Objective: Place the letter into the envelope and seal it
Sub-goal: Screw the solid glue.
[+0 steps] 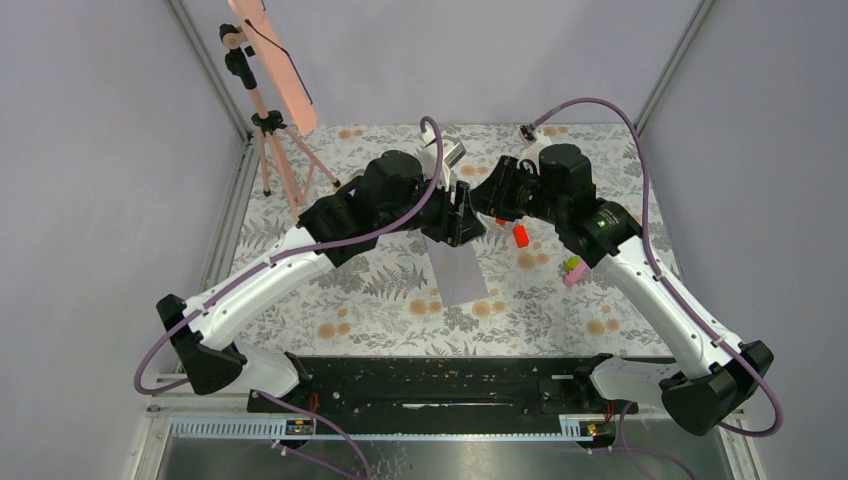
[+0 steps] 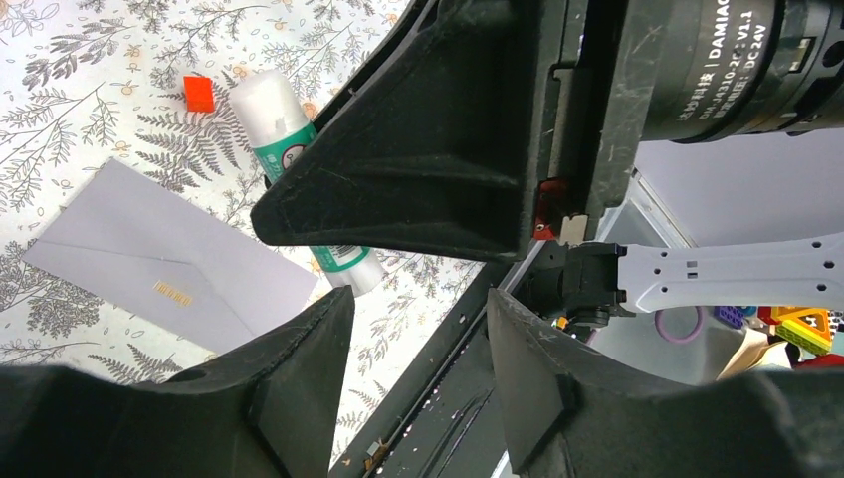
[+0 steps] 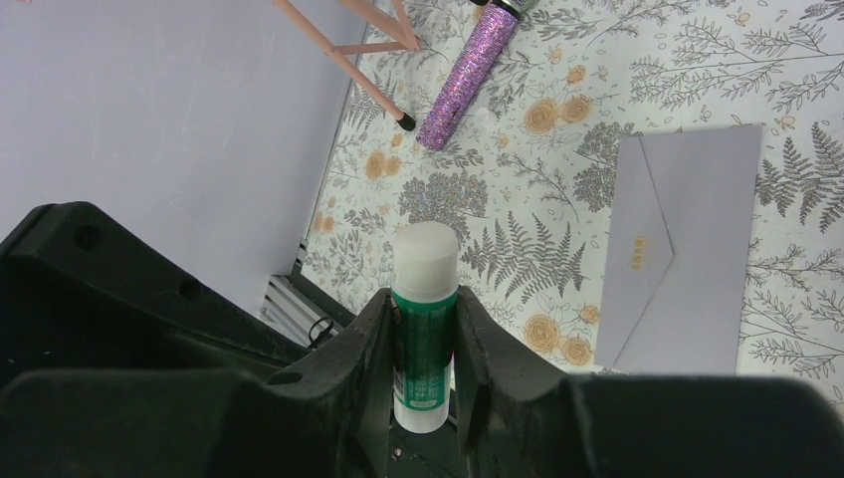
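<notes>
The envelope (image 1: 458,272) lies flat in the middle of the table (image 1: 370,300), flap folded over (no cream letter in sight, so where it is I can't tell). It looks like thin, light, floppy paper, best lifted by an edge or the flap tip. The left gripper (image 2: 416,304) hangs beside the glue stick (image 2: 284,129), fingers spread and empty; the right gripper (image 3: 423,299) pinches that stick's green body.

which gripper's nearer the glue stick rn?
Right. The right gripper is shut on the glue stick, with the stick's body clamped between its fingers. The left gripper sits close beside the stick with its jaws open, not gripping it.
</notes>
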### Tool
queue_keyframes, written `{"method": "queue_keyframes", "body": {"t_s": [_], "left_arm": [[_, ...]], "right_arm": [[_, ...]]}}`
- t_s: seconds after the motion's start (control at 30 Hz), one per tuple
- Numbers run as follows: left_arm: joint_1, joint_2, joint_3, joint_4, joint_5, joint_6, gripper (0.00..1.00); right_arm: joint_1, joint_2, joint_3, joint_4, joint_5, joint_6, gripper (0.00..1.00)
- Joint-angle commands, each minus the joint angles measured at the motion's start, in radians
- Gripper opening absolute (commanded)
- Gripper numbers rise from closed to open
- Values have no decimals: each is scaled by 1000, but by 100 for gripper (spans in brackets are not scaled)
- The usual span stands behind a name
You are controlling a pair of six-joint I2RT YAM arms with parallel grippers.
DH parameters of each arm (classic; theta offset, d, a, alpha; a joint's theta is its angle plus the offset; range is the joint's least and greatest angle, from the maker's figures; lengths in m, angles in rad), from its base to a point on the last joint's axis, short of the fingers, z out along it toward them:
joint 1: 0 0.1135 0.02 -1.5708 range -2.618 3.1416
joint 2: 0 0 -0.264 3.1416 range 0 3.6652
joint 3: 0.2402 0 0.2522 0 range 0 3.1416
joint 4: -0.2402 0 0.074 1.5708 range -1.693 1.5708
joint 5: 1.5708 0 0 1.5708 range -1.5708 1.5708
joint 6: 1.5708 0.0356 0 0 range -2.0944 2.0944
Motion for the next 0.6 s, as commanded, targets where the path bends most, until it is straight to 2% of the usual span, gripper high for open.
{"method": "queue_keyframes", "body": {"t_s": [0.0, 0.3, 0.57], "left_arm": [[-1, 4, 64, -4, -34, 19, 52], [-1, 46, 82, -23, -54, 3, 45], [0, 79, 108, -50, -71, 8, 44]], "right_arm": [[10, -24, 10, 46, -5, 7, 0], [10, -15, 16, 49, -43, 0, 0], [10, -15, 8, 64, -67, 6, 0]]}}
